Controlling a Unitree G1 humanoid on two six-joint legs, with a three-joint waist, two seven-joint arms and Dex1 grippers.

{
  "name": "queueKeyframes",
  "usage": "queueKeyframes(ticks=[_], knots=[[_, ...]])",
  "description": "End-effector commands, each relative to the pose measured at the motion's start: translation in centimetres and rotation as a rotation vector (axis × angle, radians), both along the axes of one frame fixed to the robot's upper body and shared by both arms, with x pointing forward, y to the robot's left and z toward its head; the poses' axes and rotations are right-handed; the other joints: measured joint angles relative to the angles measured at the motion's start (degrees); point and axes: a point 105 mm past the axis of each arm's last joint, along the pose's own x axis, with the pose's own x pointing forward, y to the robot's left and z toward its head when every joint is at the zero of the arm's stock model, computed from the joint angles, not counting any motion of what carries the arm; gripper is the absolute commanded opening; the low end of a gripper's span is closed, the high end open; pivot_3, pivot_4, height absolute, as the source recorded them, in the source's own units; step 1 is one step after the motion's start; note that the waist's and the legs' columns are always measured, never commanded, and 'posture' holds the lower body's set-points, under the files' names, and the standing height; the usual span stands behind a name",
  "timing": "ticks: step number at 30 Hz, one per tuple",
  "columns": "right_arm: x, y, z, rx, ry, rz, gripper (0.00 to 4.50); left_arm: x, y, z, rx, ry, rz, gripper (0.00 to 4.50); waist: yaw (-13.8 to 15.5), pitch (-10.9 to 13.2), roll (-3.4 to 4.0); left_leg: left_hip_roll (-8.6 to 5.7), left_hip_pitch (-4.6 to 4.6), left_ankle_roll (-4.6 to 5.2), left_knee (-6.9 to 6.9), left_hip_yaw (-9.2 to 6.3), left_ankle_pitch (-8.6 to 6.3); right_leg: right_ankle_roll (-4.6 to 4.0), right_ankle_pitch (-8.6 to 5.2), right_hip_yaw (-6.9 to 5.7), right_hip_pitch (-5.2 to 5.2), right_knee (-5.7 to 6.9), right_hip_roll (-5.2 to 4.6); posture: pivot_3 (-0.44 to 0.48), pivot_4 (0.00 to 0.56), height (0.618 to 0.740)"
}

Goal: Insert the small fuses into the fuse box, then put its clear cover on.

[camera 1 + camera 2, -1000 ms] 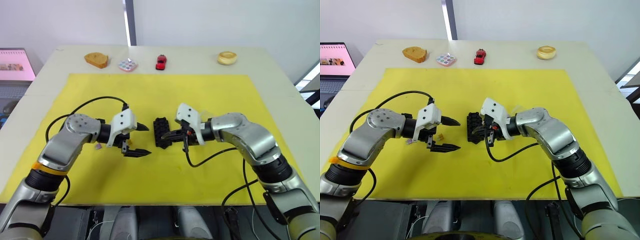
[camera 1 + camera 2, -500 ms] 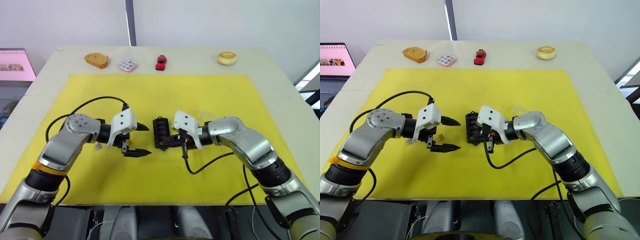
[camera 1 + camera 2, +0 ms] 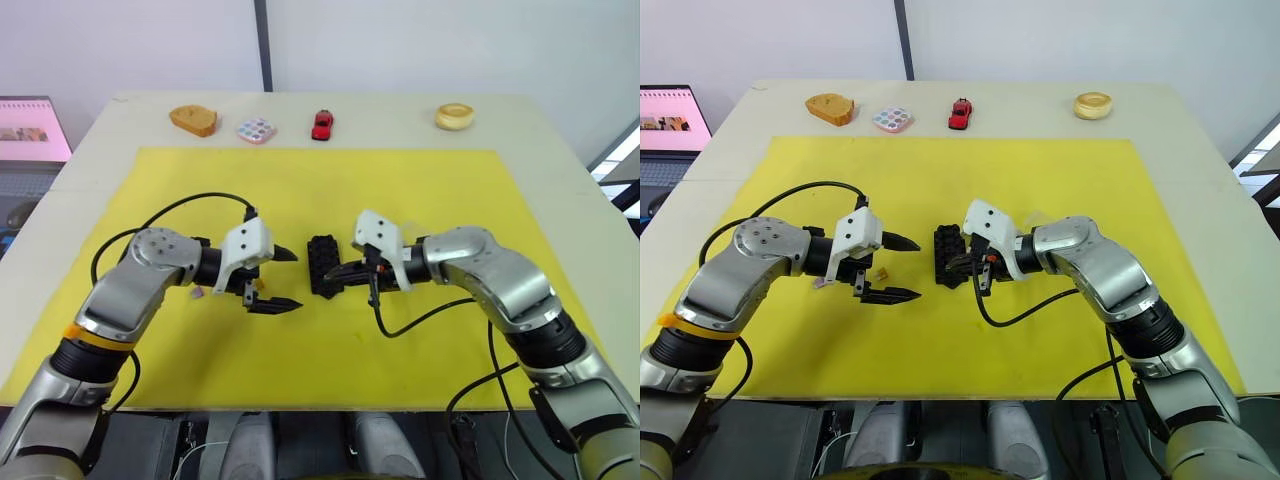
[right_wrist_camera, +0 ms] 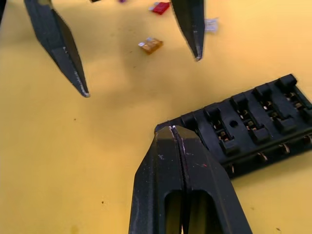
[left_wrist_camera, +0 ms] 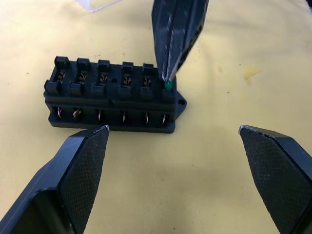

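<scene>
The fuse box [image 3: 322,264] is a black slotted block lying mid-mat between my two grippers. My right gripper [image 3: 337,274] is shut on a small green fuse [image 5: 168,86] and holds it at the end slot of the fuse box [image 5: 112,102]. To the left of the box, my left gripper [image 3: 290,280] stands open, holding nothing. Other small fuses lie loose on the mat behind the left gripper: amber [image 4: 150,45], red [image 4: 161,7], grey [image 4: 210,24] and purple [image 3: 197,294]. An edge of the clear cover [image 5: 95,4] lies just beyond the box.
Everything rests on a yellow mat [image 3: 320,190] over a pale table. Along the far edge lie a bread piece [image 3: 192,120], a dotted white tile [image 3: 256,130], a red toy car [image 3: 322,124] and a doughnut [image 3: 454,116]. A laptop [image 3: 30,130] stands at the left.
My right gripper reached further left at the box's near end half a second ago and has drawn back right. The left arm and the fuse box have stayed put.
</scene>
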Motion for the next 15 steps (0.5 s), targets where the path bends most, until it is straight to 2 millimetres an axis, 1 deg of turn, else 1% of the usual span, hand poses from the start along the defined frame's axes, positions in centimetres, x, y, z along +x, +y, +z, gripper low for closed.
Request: queueKeyframes(ticks=[1, 5, 8, 11, 12, 14, 15], knots=[[-0.2, -0.1, 2.9, 0.066, -0.047, 0.01, 0.01, 0.2, 0.2, 0.9, -0.007, -0.044, -0.002, 4.5, -0.02, 0.0, 0.0, 0.0, 0.0, 0.0, 0.0, 0.0, 0.0, 0.0, 0.0, 0.0, 0.0, 0.0, 0.0, 0.0, 0.15, 0.74], [-0.6, -0.8, 4.2, 0.08, -0.074, 0.005, 0.01, 0.3, 0.6, 1.3, -0.015, -0.047, 0.006, 4.5, 0.03, 0.0, 0.0, 0.0, 0.0, 0.0, 0.0, 0.0, 0.0, 0.0, 0.0, 0.0, 0.0, 0.0, 0.0, 0.0, 0.15, 0.74], [-0.6, -2.0, 4.9, 0.076, -0.127, -0.027, 0.01, 0.5, 1.1, 1.8, -0.022, -0.052, 0.017, 4.5, 0.02, 0.0, 0.0, 0.0, -0.01, 0.0, 0.0, -0.01, 0.0, 0.0, 0.0, -0.01, 0.0, -0.01, 0.0, 0.0, 0.15, 0.74], [-0.7, -3.5, 5.2, 0.053, -0.175, -0.064, 0.01, 0.6, 1.8, 2.6, -0.041, -0.054, 0.034, 4.5, 0.06, 0.0, 0.0, 0.0, -0.01, 0.0, 0.0, 0.0, 0.0, 0.0, -0.01, -0.01, 0.0, -0.01, 0.0, 0.0, 0.15, 0.74], [-0.7, -4.4, 5.6, 0.064, -0.22, -0.091, 0.01, 0.6, 2.3, 2.9, -0.043, -0.054, 0.041, 4.5, 0.07, 0.0, 0.0, 0.0, -0.02, 0.0, 0.0, 0.0, 0.0, 0.01, -0.01, 0.0, 0.0, -0.01, 0.0, 0.0, 0.15, 0.74], [-1.2, -6.7, 5.5, 0.012, -0.249, -0.131, 0.01, 0.5, 3.7, 3.7, -0.047, -0.052, 0.063, 4.5, 0.09, 0.01, 0.0, 0.0, -0.02, 0.0, 0.0, 0.0, 0.0, 0.01, -0.01, -0.01, 0.0, -0.02, 0.0, 0.0, 0.15, 0.74], [-1.6, -7.8, 5.3, -0.021, -0.249, -0.142, 0.25, 0.4, 4.4, 4.0, -0.047, -0.046, 0.076, 4.5, 0.1, 0.01, 0.0, 0.0, -0.04, 0.0, -0.01, 0.0, 0.0, 0.02, -0.01, -0.01, -0.02, -0.03, 0.0, 0.0, 0.15, 0.74]])
